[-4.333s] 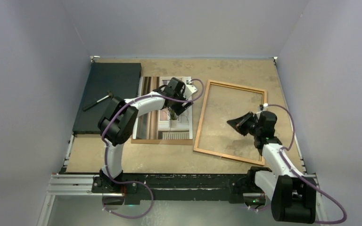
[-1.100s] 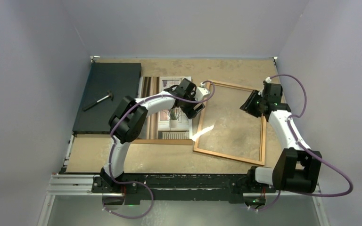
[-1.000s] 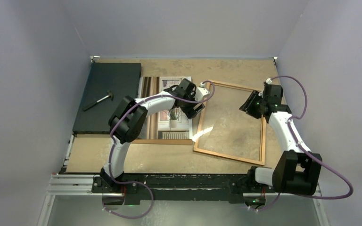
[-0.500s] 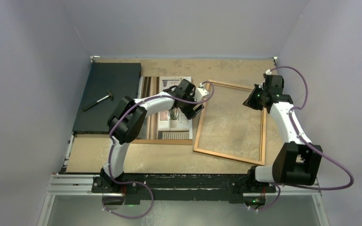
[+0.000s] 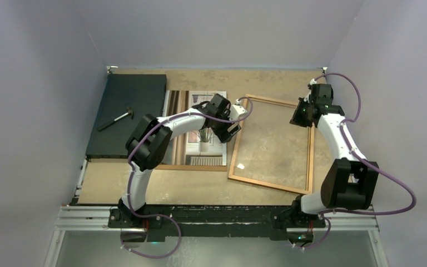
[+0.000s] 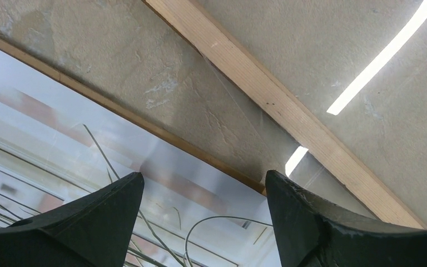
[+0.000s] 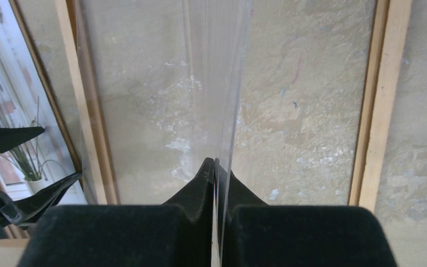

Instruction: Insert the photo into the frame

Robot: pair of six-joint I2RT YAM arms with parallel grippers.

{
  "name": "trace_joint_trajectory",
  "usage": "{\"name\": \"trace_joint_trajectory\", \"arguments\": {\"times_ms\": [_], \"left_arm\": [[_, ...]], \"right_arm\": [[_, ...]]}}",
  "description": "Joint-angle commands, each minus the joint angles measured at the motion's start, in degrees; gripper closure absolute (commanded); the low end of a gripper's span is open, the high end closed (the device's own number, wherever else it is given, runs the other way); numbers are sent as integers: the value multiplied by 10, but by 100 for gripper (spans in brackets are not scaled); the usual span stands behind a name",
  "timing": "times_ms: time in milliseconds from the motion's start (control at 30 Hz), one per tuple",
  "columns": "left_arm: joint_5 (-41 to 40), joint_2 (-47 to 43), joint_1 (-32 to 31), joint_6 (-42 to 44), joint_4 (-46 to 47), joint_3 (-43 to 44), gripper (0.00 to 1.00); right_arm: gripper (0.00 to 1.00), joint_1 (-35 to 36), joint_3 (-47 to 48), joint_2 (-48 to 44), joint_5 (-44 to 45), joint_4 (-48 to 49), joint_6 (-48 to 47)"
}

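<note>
The photo (image 5: 203,146) of a spiky plant lies on a brown backing board (image 5: 192,167), left of the frame (image 5: 309,161). The frame lies flat on the table. My left gripper (image 5: 232,132) is open and empty, low over the photo's right edge (image 6: 61,144), next to the frame's left border (image 6: 289,111). My right gripper (image 5: 299,115) is shut on the edge of a clear glass pane (image 7: 211,83) at the frame's far right side. The pane stretches across the frame opening (image 5: 269,139). Its far edge is near the left gripper (image 6: 204,189).
A dark grey-black mat (image 5: 128,111) lies at the back left with a small hammer-like tool (image 5: 117,118) on it. Grey walls close in the table on both sides and at the back. The left gripper's fingers (image 7: 33,194) show in the right wrist view.
My right gripper has moved toward the frame's far right corner with the glass pane, and the glint on the glass has shrunk and shifted. The left gripper has moved a little to the right.
</note>
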Motion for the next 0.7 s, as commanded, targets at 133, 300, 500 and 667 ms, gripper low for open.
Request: {"name": "trace_joint_trajectory", "arguments": {"times_ms": [133,300,500,667], "left_arm": [[13,-16,-4,-5,-7,37,21],[22,-13,-4,-4,-14,43,21],[35,-17,-4,-9,-11,19,22],[40,-33,-5,-11,2,-17,24]], "right_arm": [[100,2,-9,-16,32,11,-41],[100,7,20,23,14,0,-49],[84,9,13,31,-15,3,-30],[62,8,-43,-1,-68,51,39]]}}
